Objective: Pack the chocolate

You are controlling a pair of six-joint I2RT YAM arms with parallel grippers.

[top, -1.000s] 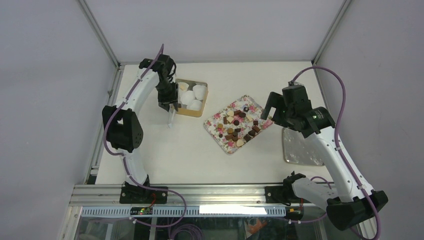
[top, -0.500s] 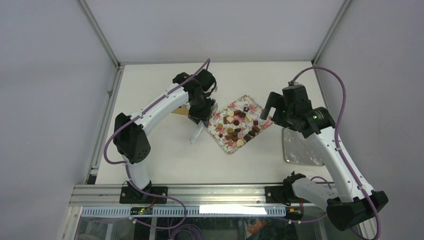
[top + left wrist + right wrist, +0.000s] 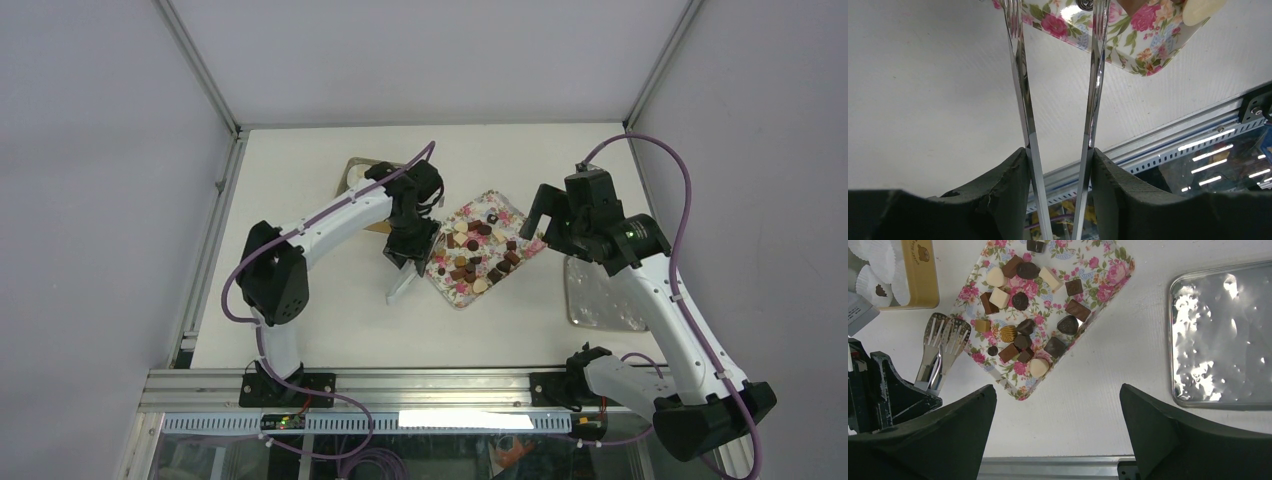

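Note:
Several chocolates (image 3: pixel 475 250) in dark brown, reddish-brown, tan and cream lie on the pink-flowered tray (image 3: pixel 503 207); they also show in the right wrist view (image 3: pixel 1020 300). My left gripper (image 3: pixel 410 245) is shut on metal tongs (image 3: pixel 400 286). In the left wrist view the gripper (image 3: pixel 1058 160) holds the tongs (image 3: pixel 1020 90) with their tips over the tray's edge (image 3: pixel 1148 55). In the right wrist view the tongs' tips (image 3: pixel 945 335) sit by the tray's left edge, empty. My right gripper (image 3: pixel 543 222) is open and empty, above the tray's right side (image 3: pixel 1058 405).
A gold box (image 3: pixel 923 275) of white paper cups stands left of the tray, one cup holding a dark piece (image 3: pixel 880 290); the left arm partly hides it in the top view (image 3: pixel 352 175). A silver lid (image 3: pixel 600 295) lies right of the tray.
My left arm has swung right from the gold box to the tray's left edge, carrying the tongs. The right arm has not moved.

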